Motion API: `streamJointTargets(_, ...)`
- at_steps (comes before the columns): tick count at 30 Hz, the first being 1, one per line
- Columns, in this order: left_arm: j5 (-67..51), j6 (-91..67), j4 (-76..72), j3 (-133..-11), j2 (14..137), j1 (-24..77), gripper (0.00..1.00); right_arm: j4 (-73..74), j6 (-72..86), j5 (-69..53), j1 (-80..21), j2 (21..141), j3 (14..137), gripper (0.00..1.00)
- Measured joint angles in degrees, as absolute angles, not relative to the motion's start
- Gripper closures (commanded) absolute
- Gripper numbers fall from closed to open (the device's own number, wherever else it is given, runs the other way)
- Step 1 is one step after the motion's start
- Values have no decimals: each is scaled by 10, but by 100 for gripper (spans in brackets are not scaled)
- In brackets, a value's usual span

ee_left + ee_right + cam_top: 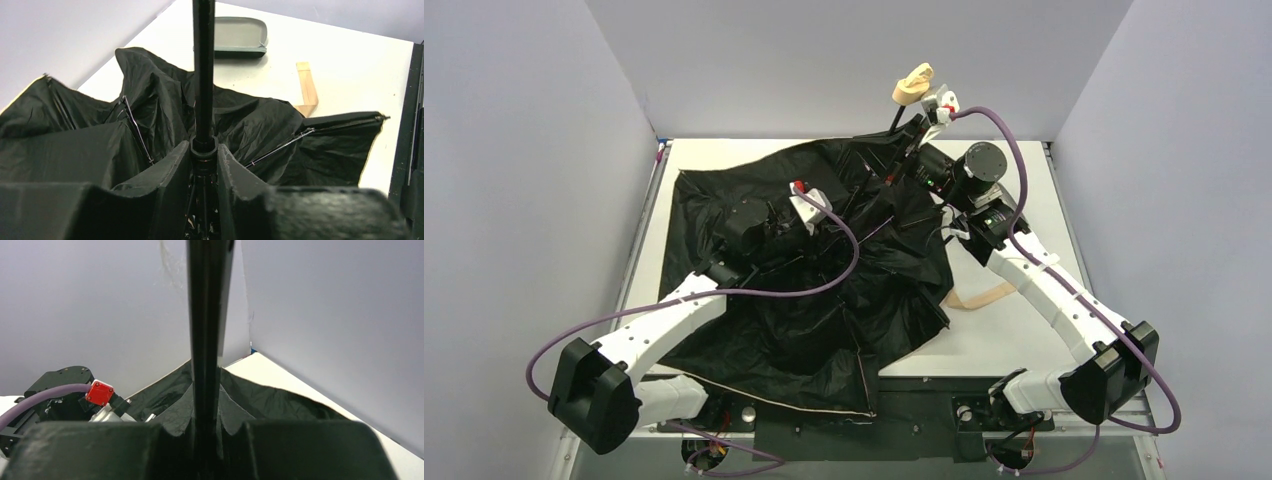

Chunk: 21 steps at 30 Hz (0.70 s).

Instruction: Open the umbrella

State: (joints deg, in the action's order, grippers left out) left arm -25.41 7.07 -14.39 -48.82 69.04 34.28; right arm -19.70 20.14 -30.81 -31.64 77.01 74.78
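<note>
While the umbrella (814, 320) lies half spread on the table (1024, 340), black side up, its shaft (203, 75) points toward the back wall. The left gripper (204, 152) squeezes the shaft low down. The right gripper (205, 430) pinches it nearer the handle (913, 84).

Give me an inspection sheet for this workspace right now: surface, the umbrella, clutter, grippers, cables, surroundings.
Surface: white table, largely covered by the umbrella.
Job's things: umbrella lies black underside up, slack and crumpled, not fully open; its tan handle is raised at the far end.
Clutter: tan strap at the umbrella's edge; grey case on the table.
Grippers: left gripper closed on the shaft; right gripper closed on the shaft near the handle.
Cables: purple cables loop from both wrists; the left one drapes over the umbrella.
Surroundings: plain grey walls; nothing else seen.
</note>
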Motion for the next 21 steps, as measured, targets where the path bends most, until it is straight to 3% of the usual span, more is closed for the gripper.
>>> streamJointTargets(3, -256, 68, -145, -488, 690, 332, 60, -197, 200, -308, -316, 770, 748, 100)
streamJointTargets(11, -262, 80, -131, -553, 704, 337, 57, -194, 195, -308, -315, 770, 748, 100)
streamJointTargets(21, -256, 107, -125, -601, 757, 381, 77, -192, 195, -308, -315, 770, 748, 100)
